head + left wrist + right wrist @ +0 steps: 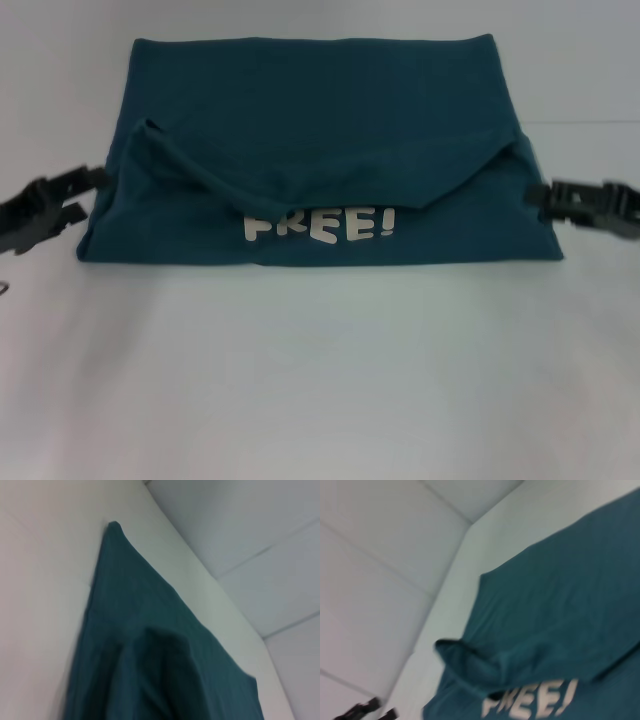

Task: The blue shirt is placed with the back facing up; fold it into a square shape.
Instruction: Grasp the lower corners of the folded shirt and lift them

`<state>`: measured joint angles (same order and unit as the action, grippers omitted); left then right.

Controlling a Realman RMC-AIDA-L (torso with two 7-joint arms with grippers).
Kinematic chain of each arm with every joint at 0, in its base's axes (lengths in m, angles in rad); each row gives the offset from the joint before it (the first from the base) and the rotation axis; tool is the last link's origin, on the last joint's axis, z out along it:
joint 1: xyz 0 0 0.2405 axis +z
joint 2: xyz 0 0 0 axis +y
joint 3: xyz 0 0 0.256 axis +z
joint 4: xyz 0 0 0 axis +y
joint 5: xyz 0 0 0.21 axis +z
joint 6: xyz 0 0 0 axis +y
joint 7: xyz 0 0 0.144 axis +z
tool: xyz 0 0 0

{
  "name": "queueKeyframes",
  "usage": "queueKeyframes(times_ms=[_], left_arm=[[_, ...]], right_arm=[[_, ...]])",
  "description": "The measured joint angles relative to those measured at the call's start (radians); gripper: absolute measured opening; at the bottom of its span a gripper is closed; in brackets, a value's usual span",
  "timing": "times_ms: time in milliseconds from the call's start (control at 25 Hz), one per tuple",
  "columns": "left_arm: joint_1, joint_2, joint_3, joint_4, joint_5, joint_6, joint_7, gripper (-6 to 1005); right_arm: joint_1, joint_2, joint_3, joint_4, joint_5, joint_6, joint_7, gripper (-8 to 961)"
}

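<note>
**Grippers flank part-folded shirt**

Left black gripper (62, 196), jaws apart, sits beside the dark teal-blue soft T-shirt (320, 110) on the white table (320, 380). Right black gripper (558, 199) is opposite, jaw gap unclear. White "FREE!" lettering (318, 226) shows.

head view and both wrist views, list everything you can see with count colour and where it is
blue shirt: one, dark teal-blue, partly folded, lying in the middle of the table with a flap folded down over its near part
white lettering: one print, white, reads "FREE!", on the shirt's near part just below the edge of the flap
table: one, white, under the shirt and all around it
wall panels: pale grey-white with seams, behind the table in both wrist views
left tool: one, black, at the shirt's left edge, low over the table, fingers parted
right tool: one, black, at the shirt's right edge, level with the left one
</note>
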<state>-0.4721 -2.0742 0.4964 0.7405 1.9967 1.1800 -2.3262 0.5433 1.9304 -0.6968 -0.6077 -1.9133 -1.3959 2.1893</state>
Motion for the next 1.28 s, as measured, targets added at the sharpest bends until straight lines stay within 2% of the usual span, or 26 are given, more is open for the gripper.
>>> queueKeyframes(times_ms=[160, 320, 520, 840, 1280], left_arm=[[0.023, 0.001, -0.029, -0.029, 0.001, 0.002, 0.199, 765], [0.015, 0.001, -0.025, -0.075, 0.007, -0.054, 0.284, 765], [-0.034, -0.007, 0.046, -0.135, 0.025, -0.225, 0.362, 766], [-0.065, -0.007, 0.055, -0.182, 0.025, -0.323, 0.382, 765], [-0.074, -0.006, 0.100, -0.207, 0.024, -0.332, 0.384, 721]], right_arm=[[-0.050, 0.011, 0.001, 0.002, 0.021, -0.049, -0.044, 747], [-0.058, 0.009, 0.016, 0.027, 0.023, -0.042, -0.066, 747], [-0.041, 0.005, 0.024, 0.038, 0.023, -0.038, -0.078, 747], [-0.034, 0.004, 0.026, 0.039, 0.024, -0.037, -0.079, 747], [-0.039, 0.004, 0.039, 0.039, 0.025, -0.026, -0.080, 748]])
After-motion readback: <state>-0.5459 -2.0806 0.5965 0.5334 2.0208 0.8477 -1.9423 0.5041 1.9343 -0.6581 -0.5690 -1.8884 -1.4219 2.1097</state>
